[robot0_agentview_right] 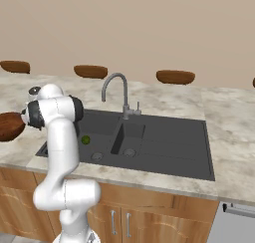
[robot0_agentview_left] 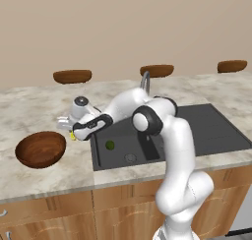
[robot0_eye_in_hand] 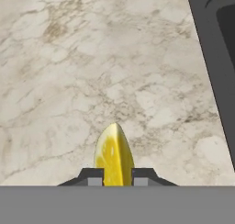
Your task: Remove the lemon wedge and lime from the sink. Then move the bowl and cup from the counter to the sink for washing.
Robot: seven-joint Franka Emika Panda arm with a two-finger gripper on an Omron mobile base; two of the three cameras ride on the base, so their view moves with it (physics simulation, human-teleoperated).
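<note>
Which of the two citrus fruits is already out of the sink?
The yellow lemon wedge, clamped in the pincer above the marble counter; the round dark green lime sits in the basin.

Home kitchen w/ marble counter [robot0_agentview_left: 29, 106], sink [robot0_agentview_right: 164, 137] & faucet [robot0_agentview_right: 115, 90], wood cabinets [robot0_agentview_right: 129, 222], stools [robot0_agentview_left: 72, 76] behind.

lime [robot0_agentview_left: 110, 145] in sink [robot0_agentview_left: 216, 131], bowl [robot0_agentview_left: 40, 149] left

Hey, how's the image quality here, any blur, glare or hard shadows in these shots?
Left base view: sharp, flat even light, only soft shading inside the bowl. Right base view: no glare on the faucet or sink. Hand view: lemon wedge crisp, counter slightly soft.
</note>
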